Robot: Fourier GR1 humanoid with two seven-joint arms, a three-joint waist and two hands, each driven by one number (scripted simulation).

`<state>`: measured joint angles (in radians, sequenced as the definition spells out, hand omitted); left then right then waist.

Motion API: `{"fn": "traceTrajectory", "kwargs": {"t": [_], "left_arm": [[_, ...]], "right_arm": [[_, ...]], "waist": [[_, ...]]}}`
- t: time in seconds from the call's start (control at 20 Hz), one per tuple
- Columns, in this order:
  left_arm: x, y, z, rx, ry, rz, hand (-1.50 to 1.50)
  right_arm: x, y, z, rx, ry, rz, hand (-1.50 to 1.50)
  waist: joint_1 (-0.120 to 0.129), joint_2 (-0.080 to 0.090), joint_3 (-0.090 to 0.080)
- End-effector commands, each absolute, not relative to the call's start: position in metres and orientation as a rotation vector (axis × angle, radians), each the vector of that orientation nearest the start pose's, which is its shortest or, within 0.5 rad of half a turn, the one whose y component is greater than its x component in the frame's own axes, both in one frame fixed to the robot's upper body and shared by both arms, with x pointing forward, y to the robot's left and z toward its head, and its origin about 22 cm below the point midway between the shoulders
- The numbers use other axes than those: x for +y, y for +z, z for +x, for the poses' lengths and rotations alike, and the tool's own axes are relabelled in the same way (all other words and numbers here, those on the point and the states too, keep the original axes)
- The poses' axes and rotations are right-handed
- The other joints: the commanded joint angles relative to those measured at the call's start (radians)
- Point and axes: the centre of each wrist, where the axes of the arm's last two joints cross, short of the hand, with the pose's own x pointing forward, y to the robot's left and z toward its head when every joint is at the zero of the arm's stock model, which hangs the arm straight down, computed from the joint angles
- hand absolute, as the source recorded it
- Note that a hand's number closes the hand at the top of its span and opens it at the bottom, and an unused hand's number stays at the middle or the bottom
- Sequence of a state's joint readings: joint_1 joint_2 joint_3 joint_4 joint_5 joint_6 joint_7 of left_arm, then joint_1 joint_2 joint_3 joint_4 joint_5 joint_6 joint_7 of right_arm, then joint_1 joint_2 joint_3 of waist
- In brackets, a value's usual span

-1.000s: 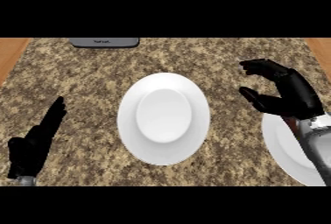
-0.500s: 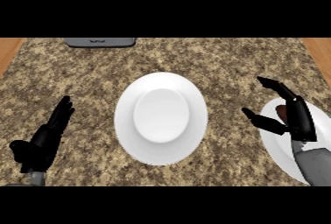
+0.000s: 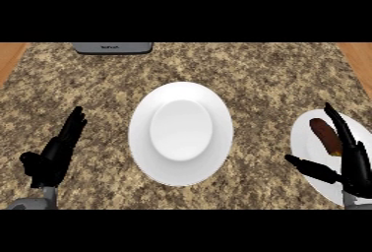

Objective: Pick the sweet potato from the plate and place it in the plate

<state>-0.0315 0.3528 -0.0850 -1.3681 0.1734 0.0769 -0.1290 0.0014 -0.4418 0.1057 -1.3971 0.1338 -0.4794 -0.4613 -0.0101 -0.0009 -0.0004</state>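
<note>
Two white plates stood on the bench (image 3: 87, 88): one plate (image 3: 181, 133) in the middle and a second plate (image 3: 309, 142) at the right edge. One sweet potato (image 3: 325, 136) lay on the right-hand one. One grey object (image 3: 113, 47) sat at the far edge. Two robot hands showed, the left robot hand (image 3: 54, 156) and the right robot hand (image 3: 349, 162), one at each side.

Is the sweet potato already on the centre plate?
No: the centre plate holds nothing, and the sweet potato lies on the right plate, beside the open right hand.
</note>
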Motion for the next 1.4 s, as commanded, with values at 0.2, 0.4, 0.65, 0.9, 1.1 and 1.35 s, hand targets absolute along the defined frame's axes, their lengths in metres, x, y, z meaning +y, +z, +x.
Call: {"fn": "traceTrajectory", "kwargs": {"t": [0.2,0.4,0.65,0.9,1.1,1.35], "left_arm": [[0.303,-0.015,0.247,-1.521,-0.140,0.161,0.00],[0.308,-0.023,0.244,-1.506,-0.141,0.147,0.00],[0.295,-0.021,0.240,-1.516,-0.133,0.155,0.00],[0.299,-0.022,0.250,-1.511,-0.133,0.149,0.00],[0.290,-0.027,0.251,-1.530,-0.128,0.150,0.00],[0.304,-0.021,0.252,-1.508,-0.144,0.171,0.00]], "right_arm": [[-0.354,0.017,0.211,-1.548,0.621,-0.996,-1.50],[-0.367,0.048,0.210,-1.329,0.767,-1.021,-1.50],[-0.346,0.063,0.217,-1.192,0.777,-0.975,-1.50],[-0.334,0.065,0.218,-1.062,0.807,-1.004,-1.50],[-0.342,0.079,0.243,-1.010,0.813,-1.036,-1.50],[-0.345,0.055,0.251,-0.926,0.862,-1.021,-1.50]], "waist": [[0.005,-0.001,-0.002],[0.003,0.000,-0.003],[0.011,0.000,0.000],[0.008,0.000,0.000],[0.010,0.001,0.000],[0.013,0.001,0.000]]}}
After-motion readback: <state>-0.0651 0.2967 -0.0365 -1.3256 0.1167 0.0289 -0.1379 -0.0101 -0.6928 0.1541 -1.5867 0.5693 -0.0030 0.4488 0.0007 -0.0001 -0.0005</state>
